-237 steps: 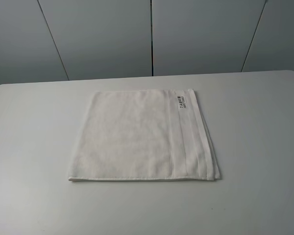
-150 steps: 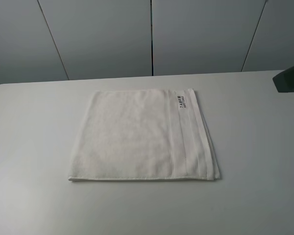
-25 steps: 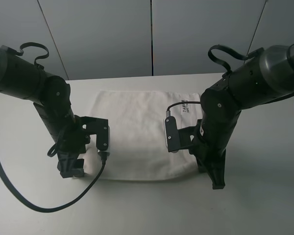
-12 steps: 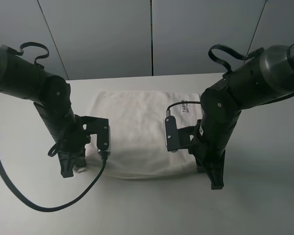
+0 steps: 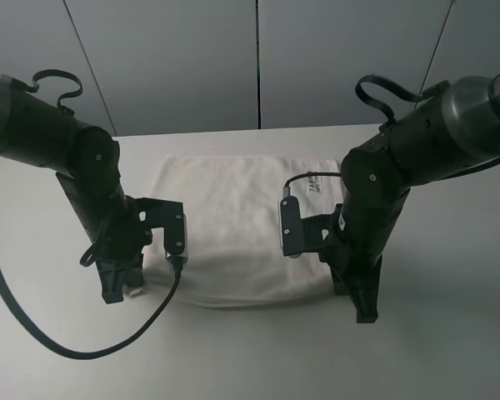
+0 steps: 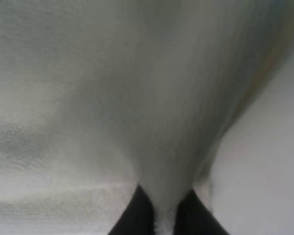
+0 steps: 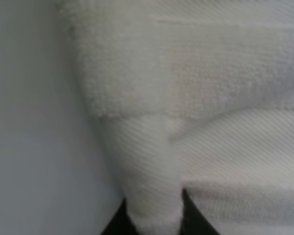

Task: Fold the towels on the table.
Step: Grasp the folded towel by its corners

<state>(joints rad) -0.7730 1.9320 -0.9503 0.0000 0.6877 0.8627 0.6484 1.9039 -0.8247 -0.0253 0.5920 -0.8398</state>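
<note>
The left end effector [image 5: 115,287] pinches one near corner of the towel [image 5: 233,221]. The right end effector [image 5: 362,307] pinches the other.

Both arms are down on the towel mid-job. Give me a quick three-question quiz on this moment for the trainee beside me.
1. True or false: the left gripper has cloth of the towel pinched between its fingers.
2. Pick one. In the exterior view, the right gripper holds the towel at: A its far edge; B its near right corner; C its middle.
3. Fill in: the printed label sits near the towel's far ___ corner in the exterior view.

Key: 1 true; 2 B; 3 right.
</note>
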